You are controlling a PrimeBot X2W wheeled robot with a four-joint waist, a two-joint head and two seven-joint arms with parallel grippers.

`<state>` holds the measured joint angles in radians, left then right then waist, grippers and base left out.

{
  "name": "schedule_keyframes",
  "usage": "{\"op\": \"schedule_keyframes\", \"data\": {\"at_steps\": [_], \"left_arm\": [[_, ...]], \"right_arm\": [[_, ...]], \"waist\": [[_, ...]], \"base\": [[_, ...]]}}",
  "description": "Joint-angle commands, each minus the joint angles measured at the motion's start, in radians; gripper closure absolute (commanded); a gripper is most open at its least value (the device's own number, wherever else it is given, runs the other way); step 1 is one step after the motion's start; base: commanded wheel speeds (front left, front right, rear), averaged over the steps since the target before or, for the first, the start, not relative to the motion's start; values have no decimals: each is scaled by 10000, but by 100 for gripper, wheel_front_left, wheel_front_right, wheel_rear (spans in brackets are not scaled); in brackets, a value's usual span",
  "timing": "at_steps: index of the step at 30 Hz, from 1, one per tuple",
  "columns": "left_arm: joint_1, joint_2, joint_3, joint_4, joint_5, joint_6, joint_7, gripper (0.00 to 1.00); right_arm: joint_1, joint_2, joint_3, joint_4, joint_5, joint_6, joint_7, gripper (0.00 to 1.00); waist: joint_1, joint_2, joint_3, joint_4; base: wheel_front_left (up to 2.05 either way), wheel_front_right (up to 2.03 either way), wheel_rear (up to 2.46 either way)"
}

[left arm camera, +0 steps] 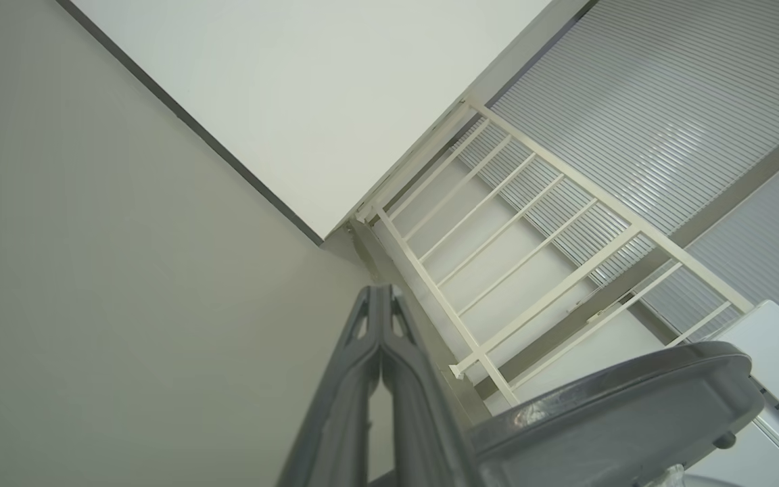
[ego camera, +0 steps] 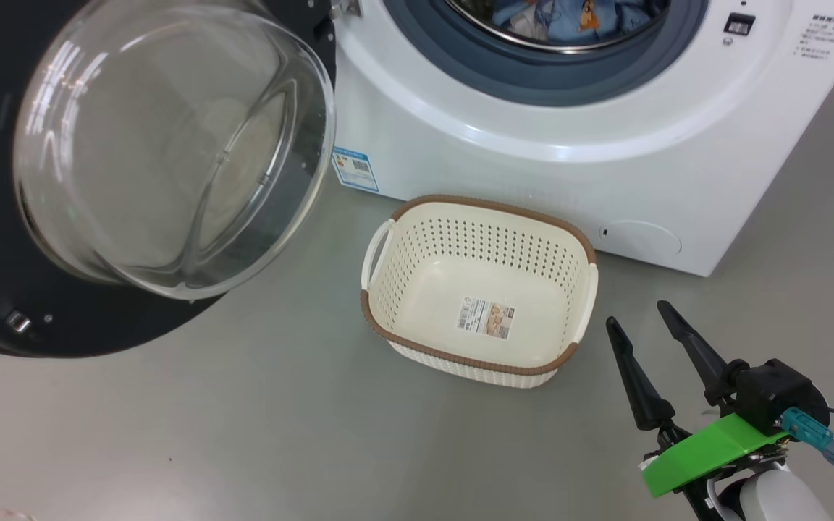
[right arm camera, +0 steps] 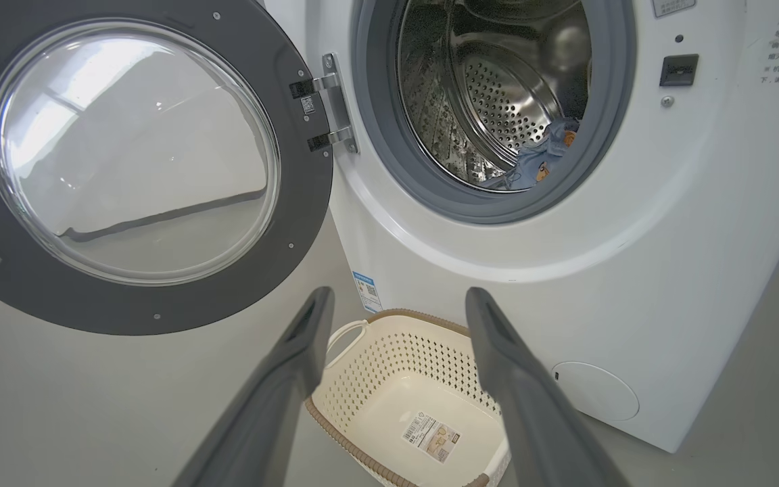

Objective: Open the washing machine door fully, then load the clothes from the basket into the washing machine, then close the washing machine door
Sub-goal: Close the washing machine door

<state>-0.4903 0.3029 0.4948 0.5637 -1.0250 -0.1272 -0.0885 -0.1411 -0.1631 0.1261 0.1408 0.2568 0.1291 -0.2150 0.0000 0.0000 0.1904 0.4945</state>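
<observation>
The clothes (ego camera: 554, 18) are lying in the drum (right arm camera: 498, 88) of the washing machine (ego camera: 533, 181), the basket (ego camera: 417, 239) is sitting empty on the floor (ego camera: 243, 434) at its foot, and the washing machine door (ego camera: 171, 145) is hanging wide open leftward, just beside the clenched, empty left gripper (left arm camera: 381, 291) and well apart from the released right gripper (ego camera: 638, 313).

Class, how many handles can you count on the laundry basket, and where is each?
2. One white handle is on the basket's left end, towards the open door; the other is on its right end, towards the right gripper. None looks hidden.
</observation>
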Motion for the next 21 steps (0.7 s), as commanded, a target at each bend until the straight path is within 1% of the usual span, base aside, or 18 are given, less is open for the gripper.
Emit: {"op": "schedule_keyframes", "data": {"at_steps": [1, 6, 11, 14, 17, 21], "left_arm": [[-363, 703, 278, -139, -158, -33, 92, 100], [-1014, 1044, 474, 633, -1526, -33, 999, 100], [-1486, 1212, 853, 1213, -2772, -33, 1809, 100], [-1621, 1274, 1014, 1324, -3395, -34, 2346, 100], [-1666, 1284, 1031, 1270, -3857, -34, 2900, 100], [-1605, 1329, 964, 1280, -4099, -34, 3310, 100]], "right_arm": [[-55, 9, 214, -300, -62, 16, 2, 0], [-169, -27, 168, -545, -143, 16, 165, 0], [-255, -113, 111, -717, -185, 16, 283, 0], [-298, -132, 95, -794, -200, 16, 327, 0], [-329, -153, 86, -847, -207, 16, 349, 0], [-397, -145, 122, -864, -211, 16, 362, 0]], "waist": [[0, 0, 204, -121], [0, 0, 579, -322], [0, 0, 881, -489], [0, 0, 1007, -585], [0, 0, 1092, -644], [0, 0, 1154, -728]], "base": [[0, 0, 0], [0, 0, 0], [0, 0, 0], [0, 0, 0], [0, 0, 0], [0, 0, 0]]}}
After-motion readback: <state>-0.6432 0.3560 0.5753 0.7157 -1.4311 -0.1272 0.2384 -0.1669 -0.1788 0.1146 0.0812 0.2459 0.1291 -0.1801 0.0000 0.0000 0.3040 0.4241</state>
